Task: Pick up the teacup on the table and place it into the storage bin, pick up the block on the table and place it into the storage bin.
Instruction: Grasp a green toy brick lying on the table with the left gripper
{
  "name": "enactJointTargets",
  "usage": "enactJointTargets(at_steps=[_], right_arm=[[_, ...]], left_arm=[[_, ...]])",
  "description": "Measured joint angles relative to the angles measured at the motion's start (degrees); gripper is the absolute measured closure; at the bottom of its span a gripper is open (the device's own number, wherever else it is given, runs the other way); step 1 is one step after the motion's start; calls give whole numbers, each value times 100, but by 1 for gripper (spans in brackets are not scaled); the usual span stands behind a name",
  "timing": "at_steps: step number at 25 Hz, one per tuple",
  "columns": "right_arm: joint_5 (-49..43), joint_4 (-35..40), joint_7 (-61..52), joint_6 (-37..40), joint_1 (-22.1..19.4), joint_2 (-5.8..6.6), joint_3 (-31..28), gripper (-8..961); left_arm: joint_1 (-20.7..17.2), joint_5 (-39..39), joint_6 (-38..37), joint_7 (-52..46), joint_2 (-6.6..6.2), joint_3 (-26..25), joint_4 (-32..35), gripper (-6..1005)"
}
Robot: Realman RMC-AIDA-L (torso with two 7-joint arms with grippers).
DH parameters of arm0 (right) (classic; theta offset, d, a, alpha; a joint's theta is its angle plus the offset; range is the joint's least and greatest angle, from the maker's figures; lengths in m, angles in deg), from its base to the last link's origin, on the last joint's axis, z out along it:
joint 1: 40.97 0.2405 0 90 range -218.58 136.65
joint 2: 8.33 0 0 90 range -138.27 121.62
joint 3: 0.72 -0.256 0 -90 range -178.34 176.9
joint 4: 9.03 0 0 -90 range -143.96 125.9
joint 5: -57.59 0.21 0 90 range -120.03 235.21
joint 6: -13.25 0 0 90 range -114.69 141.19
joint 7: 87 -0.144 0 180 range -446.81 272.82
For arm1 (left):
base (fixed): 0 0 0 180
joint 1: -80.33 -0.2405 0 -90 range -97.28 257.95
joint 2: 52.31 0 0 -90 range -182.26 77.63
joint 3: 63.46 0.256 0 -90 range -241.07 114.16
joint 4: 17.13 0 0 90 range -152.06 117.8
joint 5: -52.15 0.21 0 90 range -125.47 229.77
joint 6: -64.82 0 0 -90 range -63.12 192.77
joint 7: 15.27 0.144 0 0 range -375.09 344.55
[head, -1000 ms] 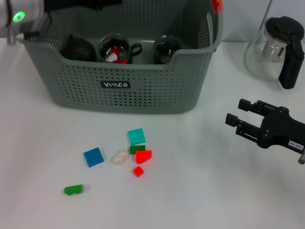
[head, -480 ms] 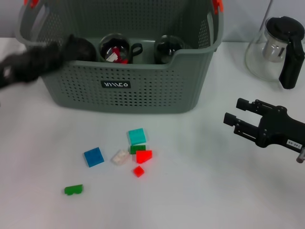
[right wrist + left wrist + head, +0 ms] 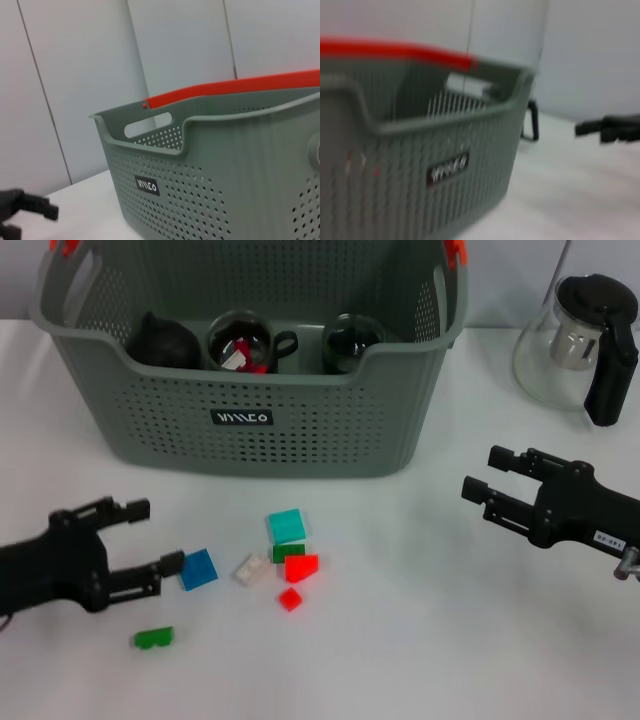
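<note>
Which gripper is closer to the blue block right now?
Left. The left gripper is open right beside the blue block, one fingertip well above its edge. The right gripper hovers far off across the table, in front of the glass teapot.

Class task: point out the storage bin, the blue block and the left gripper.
storage bin (image 3: 300,430), head view, front wall.
blue block (image 3: 198,569), head view, top face.
left gripper (image 3: 157,536), head view, midway between fingertips.

blocks (image 3: 285,558) clustered, bare table (image 3: 420,640) around
</note>
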Motion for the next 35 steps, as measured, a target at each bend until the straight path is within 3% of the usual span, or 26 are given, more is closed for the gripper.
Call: enactJointTargets(at_steps=[3,9,18,21,32,35], right_arm=[[0,-6,0,-4,-12,-1,3,308],[0,-20,19,-5,-69,7,-5,308],[0,-26,50,-35,-82,1,-2,309],[0,-26,51,-64,-73,-5,-4,308],[0,-26,50,-111,-42,-8,13,307],[0,-26,51,-111,-50,-8,13,307]], left_arm=[[59,306,277,460,-32,-37,-402,166],[-69,423,186,1328,10,-24,-441,169],[-176,898,322,1511,6,-125,-370,175],[-201,1003,453,1574,18,-131,-371,300],[-255,1023,718,2114,129,-201,-405,319],[-226,1025,803,2121,146,-197,-405,372]])
